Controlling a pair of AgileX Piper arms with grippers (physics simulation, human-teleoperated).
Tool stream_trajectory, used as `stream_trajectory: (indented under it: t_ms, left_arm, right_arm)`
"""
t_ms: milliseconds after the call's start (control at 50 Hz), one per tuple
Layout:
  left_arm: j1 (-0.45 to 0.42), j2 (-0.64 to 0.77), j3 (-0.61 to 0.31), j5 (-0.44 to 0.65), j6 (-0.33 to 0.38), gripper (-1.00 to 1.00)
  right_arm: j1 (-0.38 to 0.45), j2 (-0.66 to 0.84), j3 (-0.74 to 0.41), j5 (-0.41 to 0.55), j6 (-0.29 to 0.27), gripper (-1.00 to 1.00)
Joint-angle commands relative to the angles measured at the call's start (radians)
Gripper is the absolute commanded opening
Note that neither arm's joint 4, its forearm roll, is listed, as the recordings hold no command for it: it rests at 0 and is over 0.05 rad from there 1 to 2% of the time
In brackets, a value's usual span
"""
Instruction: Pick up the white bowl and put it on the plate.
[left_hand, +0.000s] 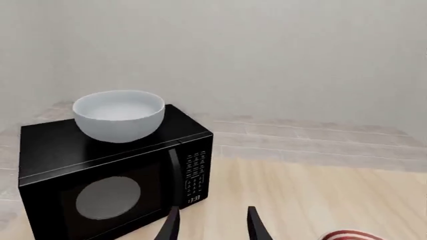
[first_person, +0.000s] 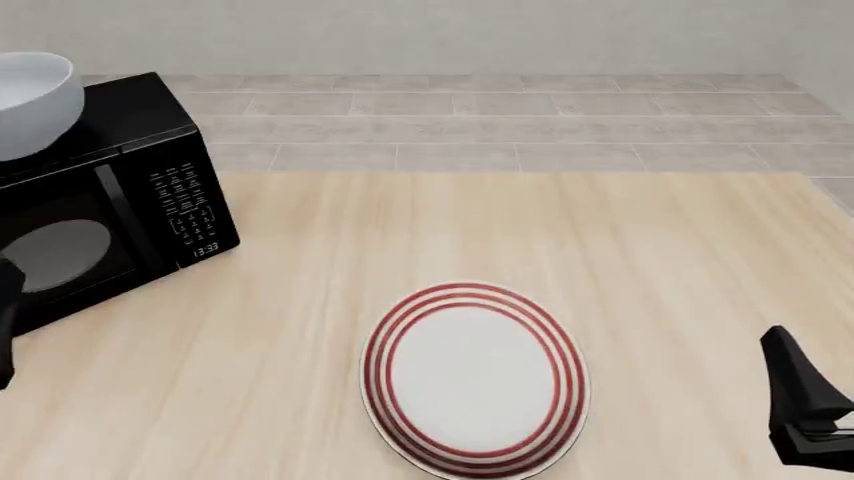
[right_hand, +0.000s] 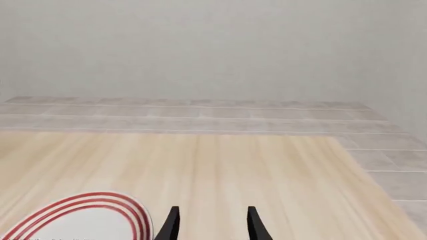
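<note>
The white bowl (left_hand: 119, 115) (first_person: 30, 103) stands upright on top of a black microwave (left_hand: 107, 177) (first_person: 100, 190) at the table's far left. The plate (first_person: 477, 377) (right_hand: 83, 220), white with red rings, lies flat on the wooden table near the front centre; only its edge (left_hand: 350, 235) shows in the left wrist view. My left gripper (left_hand: 210, 227) is open and empty, in front of the microwave and below the bowl. My right gripper (right_hand: 210, 227) is open and empty, to the right of the plate; in the front view only part of it (first_person: 805, 400) shows at the right edge.
The microwave's door is shut, and its clock panel (first_person: 187, 215) faces the table's middle. Beyond the wooden tabletop (first_person: 534, 230) lies a grey tiled floor (first_person: 507, 110) and a plain wall. The table's right edge (right_hand: 353, 160) runs near the right gripper.
</note>
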Motion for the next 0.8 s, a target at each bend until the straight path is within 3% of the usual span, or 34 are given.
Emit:
stream_trajectory:
  t_ms: [20,140,180,300,440,480,620,800]
  left_arm:
    - [0.006,0.118,-0.185,0.039,-0.027,1.0]
    - [0.046,0.185,-0.274,0.061,-0.043,1.0]
    - [0.042,0.23,-0.302,0.065,-0.08,1.0]
    - [0.098,0.314,-0.394,0.083,-0.061,1.0]
    - [0.166,0.445,-0.503,0.088,-0.175,1.0]
    - [0.146,0.509,-0.53,0.1,-0.23,1.0]
    - [0.222,0.606,-0.636,0.108,-0.231,1.0]
    - [0.235,0.673,-0.739,0.156,-0.241,1.0]
  right_arm:
    - [0.013,0.0,-0.001,0.003,-0.003,1.0]
    - [0.022,-0.002,0.0,-0.004,-0.009,1.0]
    - [0.023,-0.002,0.0,-0.005,-0.009,1.0]
    - [0.03,-0.002,0.0,-0.004,-0.005,1.0]
    - [0.036,-0.002,0.0,-0.005,0.009,1.0]
    - [0.039,-0.002,0.0,-0.008,0.004,1.0]
    - [0.043,-0.002,0.0,-0.012,-0.003,1.0]
    - [0.047,-0.002,0.0,-0.009,0.004,1.0]
